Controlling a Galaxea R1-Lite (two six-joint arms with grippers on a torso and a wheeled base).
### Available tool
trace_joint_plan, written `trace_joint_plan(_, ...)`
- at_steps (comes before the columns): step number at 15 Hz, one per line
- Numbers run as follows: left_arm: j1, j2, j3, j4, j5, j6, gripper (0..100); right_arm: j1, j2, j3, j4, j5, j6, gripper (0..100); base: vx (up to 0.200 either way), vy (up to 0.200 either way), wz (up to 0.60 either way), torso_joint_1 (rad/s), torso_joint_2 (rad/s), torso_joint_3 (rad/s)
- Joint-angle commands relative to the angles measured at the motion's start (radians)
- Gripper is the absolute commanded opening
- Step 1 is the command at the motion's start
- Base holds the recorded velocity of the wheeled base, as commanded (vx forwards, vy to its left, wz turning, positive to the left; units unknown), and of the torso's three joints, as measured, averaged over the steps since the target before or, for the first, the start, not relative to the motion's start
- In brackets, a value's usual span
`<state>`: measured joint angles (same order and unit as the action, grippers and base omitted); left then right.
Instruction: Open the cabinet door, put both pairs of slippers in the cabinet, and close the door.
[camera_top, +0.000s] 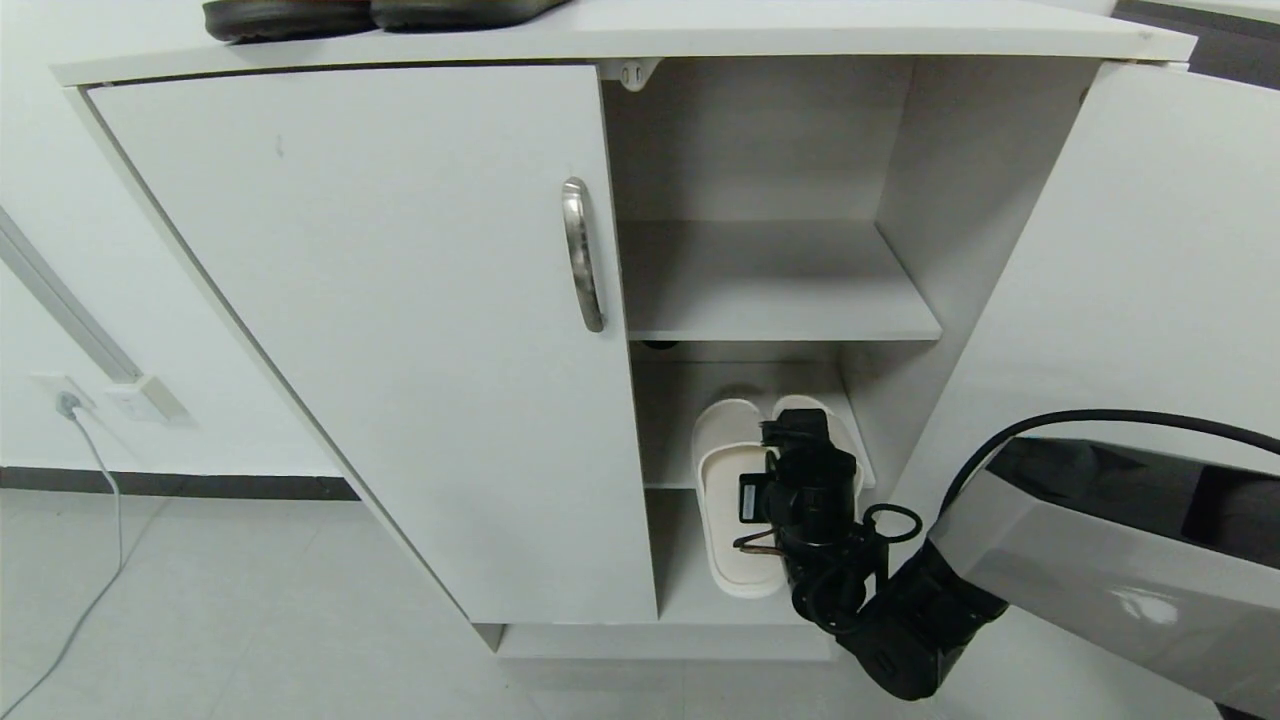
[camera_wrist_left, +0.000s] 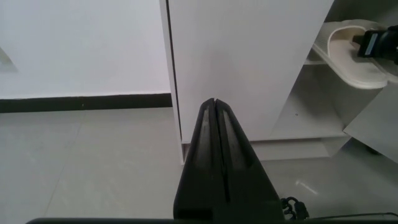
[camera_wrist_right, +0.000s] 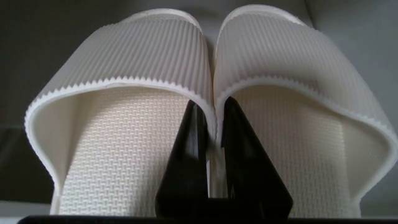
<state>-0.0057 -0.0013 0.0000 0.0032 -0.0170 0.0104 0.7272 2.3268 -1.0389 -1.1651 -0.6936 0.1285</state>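
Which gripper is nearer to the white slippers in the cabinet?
Right. The right gripper clamps the white slippers' adjoining inner edges inside the cabinet. The left gripper hangs shut outside, low before the closed door, well apart from them.

Before you stands the cabinet (camera_top: 640, 45). Its left door (camera_top: 380, 330) is closed, with the handle (camera_top: 582, 255) at its right edge, and its right door (camera_top: 1150, 260) is swung out to the right. On the cabinet top, at the left, lies the upper pair of slippers (camera_top: 290, 15). Inside, below the upper shelf (camera_top: 770, 285), the lower pair of slippers (camera_top: 725, 470) lies side by side on the middle shelf (camera_top: 670, 420), toes inward and heels overhanging its front edge. The right gripper (camera_top: 797, 425) is in front of them, its jaws clamped over their touching inner sides. The left gripper (camera_wrist_left: 214, 109) is low in front of the left door, above the floor (camera_top: 200, 600). A wall socket (camera_top: 65, 400) sits left of the cabinet.
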Motion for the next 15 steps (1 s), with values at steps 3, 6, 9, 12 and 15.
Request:
trace_joint_plan(3, 0.0, 0.001, 0.0, 0.0, 0.0, -0.001, 0, -0.034, 0.055, -0.159, 0.073, 0.022, -0.003, 0, 0.0, 0.0, 0.0, 0.0, 0.0, 0.0)
trace_joint_plan(6, 0.0, 0.001, 0.0, 0.0, 0.0, -0.001, 0, -0.045, 0.085, -0.268, 0.14, 0.022, -0.003, 0, 0.0, 0.0, 0.0, 0.0, 0.0, 0.0)
trace_joint_plan(9, 0.0, 0.001, 0.0, 0.0, 0.0, 0.0, 0, -0.057, 0.097, -0.346, 0.206, 0.032, -0.006, 0, 0.0, 0.0, 0.0, 0.0, 0.0, 0.0)
trace_joint_plan(12, 0.0, 0.001, 0.0, 0.0, 0.0, 0.0, 0, -0.071, 0.112, -0.388, 0.222, 0.069, -0.032, 0, 0.0, 0.0, 0.0, 0.0, 0.0, 0.0)
trace_joint_plan(15, 0.0, 0.001, 0.0, 0.0, 0.0, 0.0, 0, -0.078, 0.14, -0.437, 0.222, 0.069, -0.052, 0, 0.0, 0.0, 0.0, 0.0, 0.0, 0.0)
